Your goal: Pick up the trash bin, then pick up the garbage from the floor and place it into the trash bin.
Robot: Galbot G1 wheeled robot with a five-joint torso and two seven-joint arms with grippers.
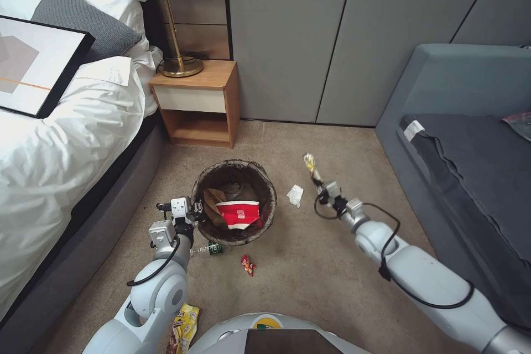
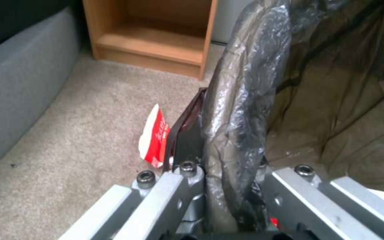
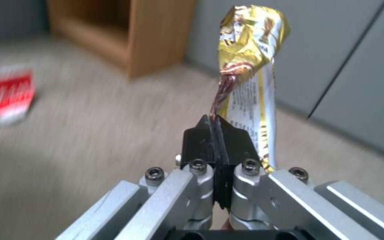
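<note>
The trash bin [image 1: 235,168], round with a dark liner, is held at its rim [image 2: 241,86] by my left gripper [image 1: 193,212], shut with one finger [image 2: 190,133] outside the wall. Inside lie a red-and-white paper cup [image 1: 238,213] and tan paper [image 1: 213,198]. My right gripper [image 1: 322,185] hangs right of the bin, shut [image 3: 214,133] on a gold candy wrapper [image 3: 250,50] that sticks out past its tips [image 1: 310,165]. On the carpet lie a white tissue wad [image 1: 295,195], a tiny red wrapper [image 1: 248,264], a green-labelled bottle [image 1: 211,249] and a yellow snack bag [image 1: 185,327].
A wooden nightstand [image 1: 196,102] with a lamp stands behind the bin, the bed [image 1: 61,138] to the left and a grey sofa [image 1: 464,138] to the right. Another red-and-white piece [image 2: 154,136] lies on the carpet by the bin's outer wall, also blurred [image 3: 12,91].
</note>
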